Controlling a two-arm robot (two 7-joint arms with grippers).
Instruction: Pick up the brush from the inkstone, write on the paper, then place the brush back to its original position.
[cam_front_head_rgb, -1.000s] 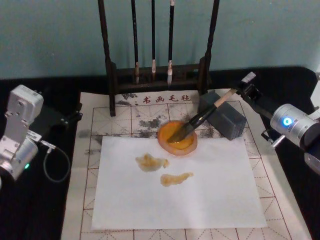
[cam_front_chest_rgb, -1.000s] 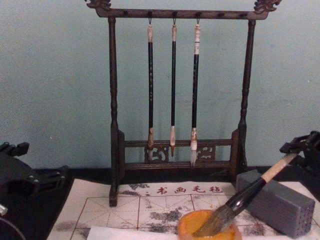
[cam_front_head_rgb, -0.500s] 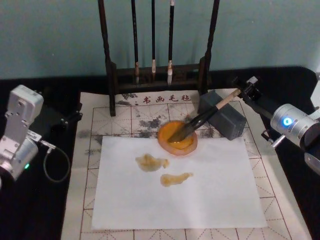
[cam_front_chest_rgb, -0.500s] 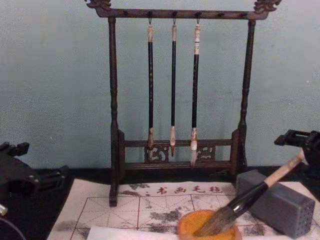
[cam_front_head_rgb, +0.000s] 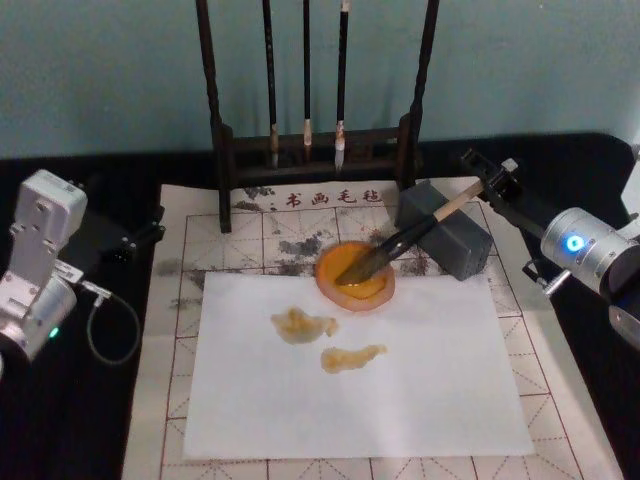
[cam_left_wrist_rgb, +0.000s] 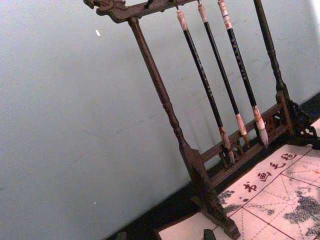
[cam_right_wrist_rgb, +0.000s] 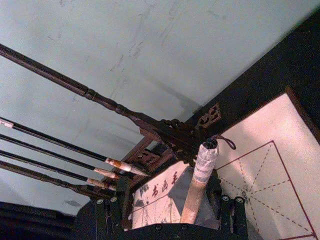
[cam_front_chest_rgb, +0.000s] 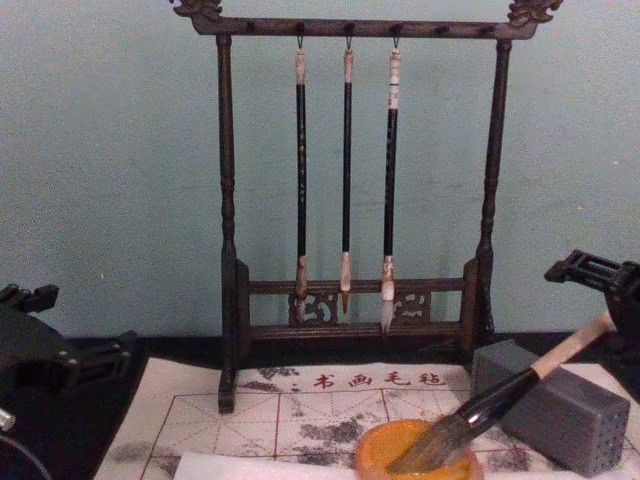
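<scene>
The brush (cam_front_head_rgb: 395, 245) lies slanted, its bristles in the orange inkstone (cam_front_head_rgb: 340, 290) and its tan handle propped on a grey block (cam_front_head_rgb: 455, 240). My right gripper (cam_front_head_rgb: 490, 175) is at the handle's white-wrapped top end, open. In the right wrist view the brush (cam_right_wrist_rgb: 197, 185) runs between the spread fingers (cam_right_wrist_rgb: 107, 210) without being clamped. The chest view shows the brush (cam_front_chest_rgb: 500, 395) rising from the inkstone (cam_front_chest_rgb: 380, 445) toward the right gripper (cam_front_chest_rgb: 600, 275). The white paper (cam_front_head_rgb: 400, 390) carries two yellowish strokes (cam_front_head_rgb: 305, 323). My left gripper (cam_front_head_rgb: 140, 235) is parked at the far left.
A dark wooden rack (cam_front_head_rgb: 315, 150) with three thin hanging brushes stands behind the inkstone. A gridded felt mat (cam_front_head_rgb: 200, 230) lies under the paper. The grey block (cam_front_chest_rgb: 560, 405) sits right of the inkstone. A cable (cam_front_head_rgb: 110, 330) loops beside the left arm.
The brush handle has sunk onto the grey block. My right gripper has opened and let go of the handle's end. The left arm has stayed still.
</scene>
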